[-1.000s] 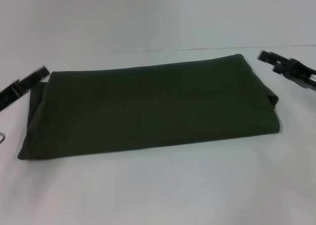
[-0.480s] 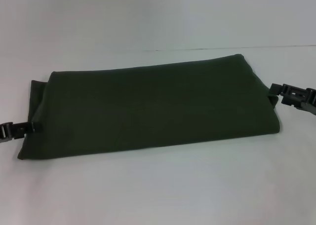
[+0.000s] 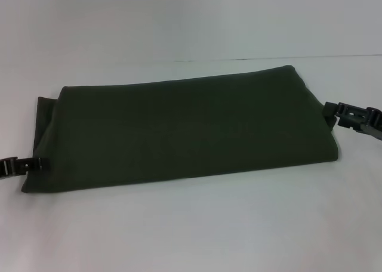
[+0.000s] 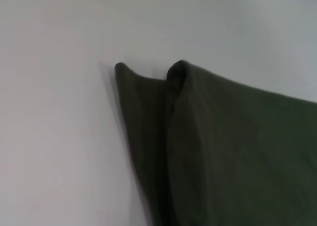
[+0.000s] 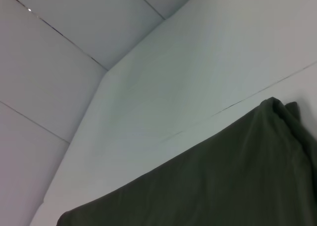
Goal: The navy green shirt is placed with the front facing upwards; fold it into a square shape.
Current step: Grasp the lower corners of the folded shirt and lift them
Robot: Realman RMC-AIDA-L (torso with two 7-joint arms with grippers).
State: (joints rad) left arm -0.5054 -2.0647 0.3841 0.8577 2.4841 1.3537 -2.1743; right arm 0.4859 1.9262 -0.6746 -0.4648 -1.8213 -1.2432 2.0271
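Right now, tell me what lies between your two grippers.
In the head view, only the navy green shirt, folded into a long band on the white table, spans from the left gripper to the right gripper.

A dark green shirt (image 3: 185, 129), folded into a long band, lies on a white table (image 3: 191, 230). The left gripper (image 3: 37, 164) touches one short end, the right gripper (image 3: 332, 111) hovers above the other.

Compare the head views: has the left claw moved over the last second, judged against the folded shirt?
Yes. The left claw has dropped from beside the far left corner of the navy green shirt to its near left edge.
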